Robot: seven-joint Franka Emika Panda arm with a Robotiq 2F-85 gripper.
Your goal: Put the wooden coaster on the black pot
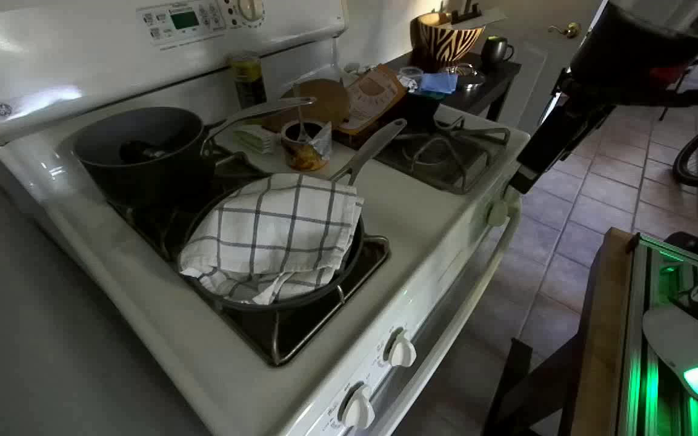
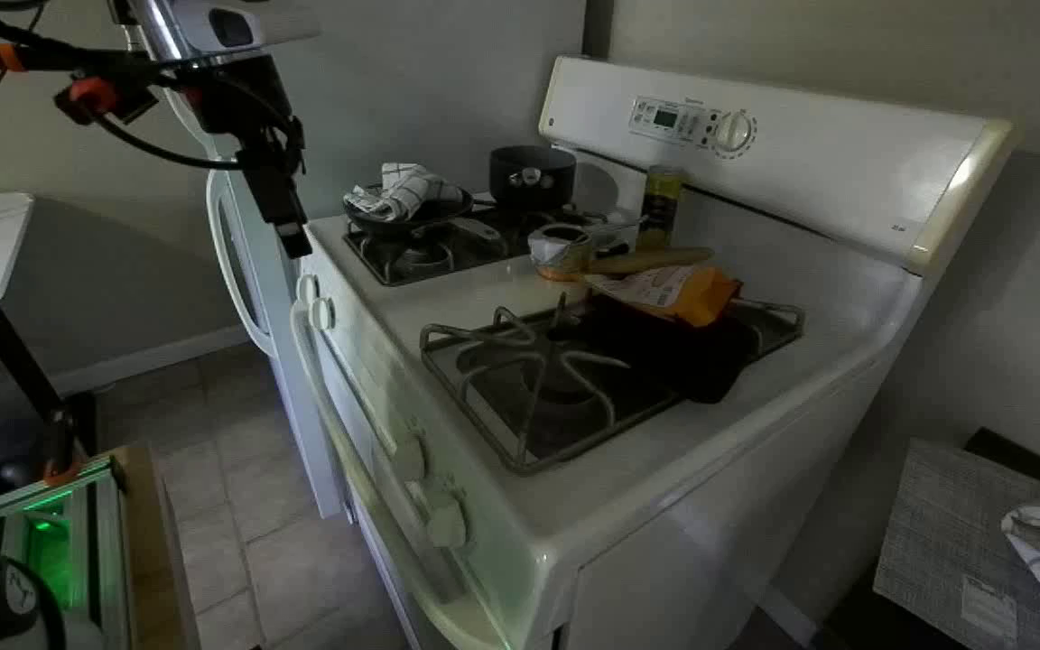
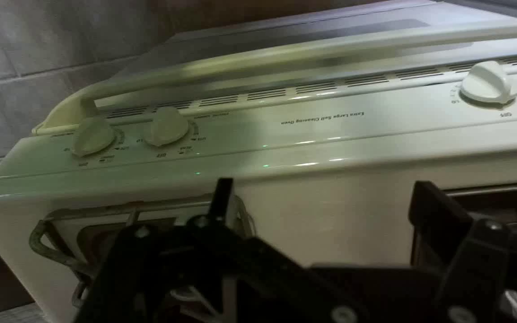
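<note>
The wooden coaster (image 1: 326, 99) rests beside the orange packet (image 2: 675, 293); my fingers (image 3: 438, 215), parted and empty, should pinch the coaster's exposed rim, then lower it level and centred onto the black pot (image 1: 152, 180).

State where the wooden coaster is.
In an exterior view, the wooden coaster is above centre, behind the open tub and left of the orange bag.
</note>
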